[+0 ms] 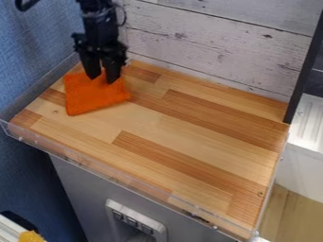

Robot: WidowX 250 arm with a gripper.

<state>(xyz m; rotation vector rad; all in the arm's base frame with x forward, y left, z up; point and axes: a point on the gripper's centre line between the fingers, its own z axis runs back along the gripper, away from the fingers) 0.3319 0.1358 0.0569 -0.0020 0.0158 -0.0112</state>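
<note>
Orange cloth (95, 100) lies flat on the wooden counter (189, 137), in the upper left of the frame. It has roughly a square shape, with one corner pointing to the lower left and another to the right. The black gripper (103, 79) hangs down over the upper part of the cloth. Its two fingers are a little apart, and orange fabric is seen between them. The tips are at the cloth, but I cannot tell if they press on it or have hold of any fold.

Behind the counter stands a wall (208, 42) of whitish planks, and a blue surface (28, 61) is along the left side of the frame. A clear rim (95, 164) follows the front edge of the counter. Below it, a gray panel (82, 189) carries a white switch block (135, 221). At the right, a black post (305, 71) rises near a white basin (309, 123).
</note>
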